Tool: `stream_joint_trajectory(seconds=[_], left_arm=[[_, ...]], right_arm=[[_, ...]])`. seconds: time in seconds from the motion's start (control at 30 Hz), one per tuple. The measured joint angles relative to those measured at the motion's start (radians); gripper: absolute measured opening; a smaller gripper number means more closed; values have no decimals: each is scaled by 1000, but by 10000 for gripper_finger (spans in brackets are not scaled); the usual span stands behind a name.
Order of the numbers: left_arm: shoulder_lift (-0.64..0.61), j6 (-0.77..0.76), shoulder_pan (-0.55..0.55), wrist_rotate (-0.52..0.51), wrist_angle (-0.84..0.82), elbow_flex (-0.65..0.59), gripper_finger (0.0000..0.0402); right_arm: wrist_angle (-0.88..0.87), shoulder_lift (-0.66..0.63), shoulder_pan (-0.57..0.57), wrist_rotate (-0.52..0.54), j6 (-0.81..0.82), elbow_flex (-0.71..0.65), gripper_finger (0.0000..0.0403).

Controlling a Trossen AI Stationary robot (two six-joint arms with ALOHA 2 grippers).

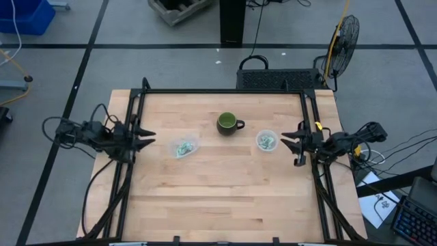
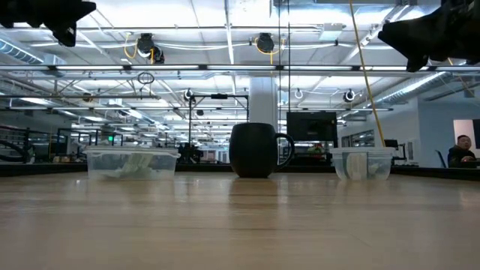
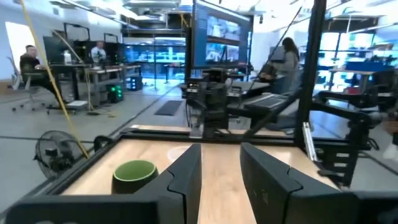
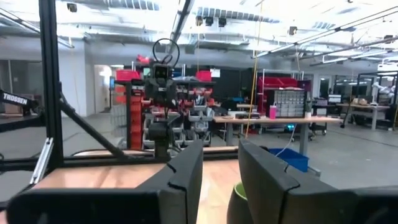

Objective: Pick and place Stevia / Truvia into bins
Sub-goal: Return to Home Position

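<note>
Our two arms sit at the table's (image 1: pixel 218 198) left and right edges, so the middle lies open. The left gripper (image 1: pixel 146 141) and right gripper (image 1: pixel 292 142) both gape partway, holding nothing. Two clear bins, the left bin (image 1: pixel 195 142) and the right bin (image 1: pixel 258 137), flank one green mug (image 1: pixel 229 124) and hold the sweetener packets (image 1: pixel 181 149), too bunched to count.

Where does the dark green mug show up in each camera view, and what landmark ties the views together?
High view: mug at the table's middle, toward the picture's top.
Low view: mug dead centre, handle to the picture's right.
Left wrist view: mug near the camera, whole rim showing.
Right wrist view: only a green sliver of mug, mostly hidden.
Shared landmark: the wooden table top.
</note>
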Motion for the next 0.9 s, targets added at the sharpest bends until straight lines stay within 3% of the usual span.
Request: stream_joint_trajectory(seconds=[0.3,0.6,0.9], left_arm=[[-21,2,0,-16,7,-30,118],[-21,-13,0,53,315,-256,118],[-18,-30,0,49,368,-340,118]], right_arm=[[-66,0,0,2,72,-2,95],[-76,1,0,2,107,-3,95],[-76,1,0,0,113,-4,96]])
